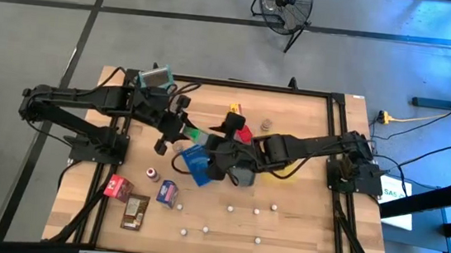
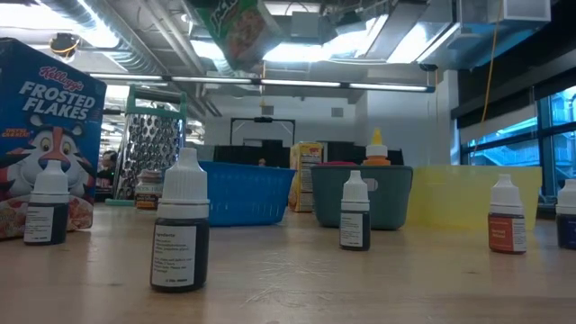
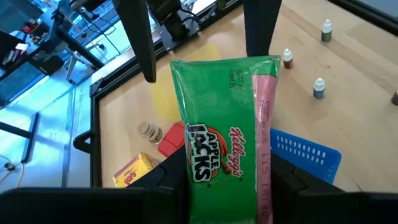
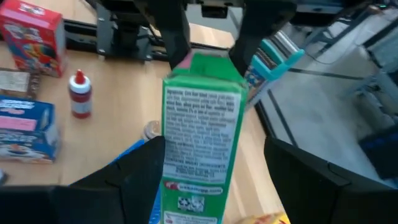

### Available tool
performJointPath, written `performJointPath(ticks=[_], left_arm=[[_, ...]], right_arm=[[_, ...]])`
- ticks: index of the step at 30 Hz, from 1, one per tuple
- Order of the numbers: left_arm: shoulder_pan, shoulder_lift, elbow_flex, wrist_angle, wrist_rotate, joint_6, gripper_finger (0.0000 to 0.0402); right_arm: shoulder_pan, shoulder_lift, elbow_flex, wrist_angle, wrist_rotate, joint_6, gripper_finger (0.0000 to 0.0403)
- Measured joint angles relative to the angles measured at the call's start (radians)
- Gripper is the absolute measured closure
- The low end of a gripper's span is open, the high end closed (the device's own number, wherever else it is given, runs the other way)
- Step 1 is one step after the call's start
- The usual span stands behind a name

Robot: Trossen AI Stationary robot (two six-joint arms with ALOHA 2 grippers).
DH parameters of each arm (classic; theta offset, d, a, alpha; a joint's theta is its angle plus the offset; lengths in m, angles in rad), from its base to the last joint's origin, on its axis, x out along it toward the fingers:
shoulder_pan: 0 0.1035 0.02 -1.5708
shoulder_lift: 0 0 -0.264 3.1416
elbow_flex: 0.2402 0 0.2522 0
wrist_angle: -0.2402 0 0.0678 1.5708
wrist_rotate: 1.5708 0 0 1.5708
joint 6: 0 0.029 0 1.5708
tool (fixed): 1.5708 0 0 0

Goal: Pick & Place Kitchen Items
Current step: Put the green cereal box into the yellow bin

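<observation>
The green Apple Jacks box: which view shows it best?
The left wrist view: the green Apple Jacks box fills it, logo readable. The right wrist view shows its printed side panel; the low view only its bottom overhead; the high view a green sliver.

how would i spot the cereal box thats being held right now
Look at the middle of the wooden table, where the two dark arms meet above the blue basket. The green Apple Jacks box hangs there, gripped by the left tool. It is the only green box and the only item off the table.
</observation>
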State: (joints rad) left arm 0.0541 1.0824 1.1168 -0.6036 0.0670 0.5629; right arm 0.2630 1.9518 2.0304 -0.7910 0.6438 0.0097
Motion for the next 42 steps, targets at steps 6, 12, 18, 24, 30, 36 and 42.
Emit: performJointPath(ticks=[6, 12, 18, 24, 30, 36, 42], left_arm=[[0.0, 0.002, 0.0, 0.013, -0.03, -0.01, 0.0278], [0.0, 0.003, 0.0, 0.011, -0.041, -0.01, 0.0278], [0.0, 0.003, 0.0, 0.017, -0.04, -0.016, 0.0278], [0.001, 0.003, 0.0, 0.02, -0.042, -0.019, 0.0278], [0.0, 0.003, 0.0, 0.021, -0.04, -0.019, 0.0278], [0.0, 0.002, 0.0, 0.023, -0.042, -0.019, 0.0278], [0.0, 0.002, 0.0, 0.024, -0.043, -0.018, 0.0278]], right_arm=[[-0.017, 0.0, 0.0, 0.038, -0.073, 0.0, 0.0125], [-0.015, 0.0, 0.0, 0.055, -0.073, -0.022, 0.0125], [-0.037, 0.0, 0.0, 0.069, -0.099, -0.029, 0.0125], [-0.07, 0.0, 0.0, 0.069, -0.165, -0.028, 0.0125], [-0.075, 0.0, 0.0, 0.072, -0.184, -0.028, 0.0128], [-0.074, 0.0, 0.0, 0.072, -0.185, -0.029, 0.0177], [-0.074, 0.0, 0.0, 0.072, -0.193, -0.03, 0.0241]])
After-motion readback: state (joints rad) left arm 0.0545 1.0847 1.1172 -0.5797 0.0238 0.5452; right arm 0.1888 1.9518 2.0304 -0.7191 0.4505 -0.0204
